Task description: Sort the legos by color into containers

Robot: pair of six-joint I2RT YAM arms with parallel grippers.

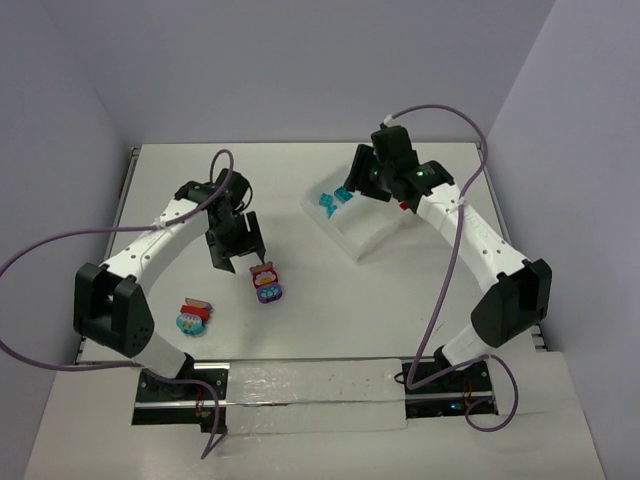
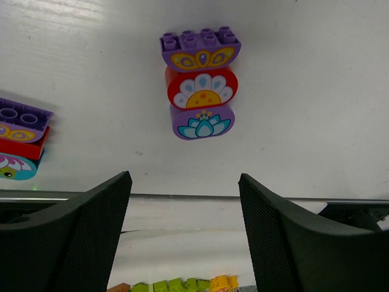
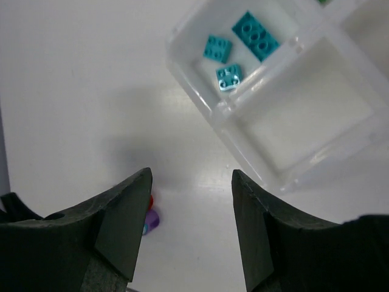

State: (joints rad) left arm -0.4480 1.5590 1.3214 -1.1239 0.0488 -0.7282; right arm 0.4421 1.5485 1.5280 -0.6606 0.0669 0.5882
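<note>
A clump of legos (image 2: 201, 85), purple over red over purple with flower prints, lies flat on the white table ahead of my left gripper (image 2: 183, 178). That gripper is open and holds nothing. From above the same clump (image 1: 267, 284) sits just right of the left gripper (image 1: 238, 258). A second clump (image 1: 192, 317), purple, red and teal, lies nearer the left arm's base, and it shows again as the stack (image 2: 18, 140) at the left edge. My right gripper (image 3: 191, 173) hangs open and empty beside the clear tray of containers (image 3: 285, 176). One compartment holds three teal legos (image 3: 255, 35).
The clear tray (image 1: 372, 232) stands at the back right, under the right gripper (image 1: 365, 185). A white strip (image 1: 310, 395) runs along the near edge between the arm bases. Purple cables loop from both arms. A row of green and yellow bricks (image 2: 182, 284) shows low in the left wrist view.
</note>
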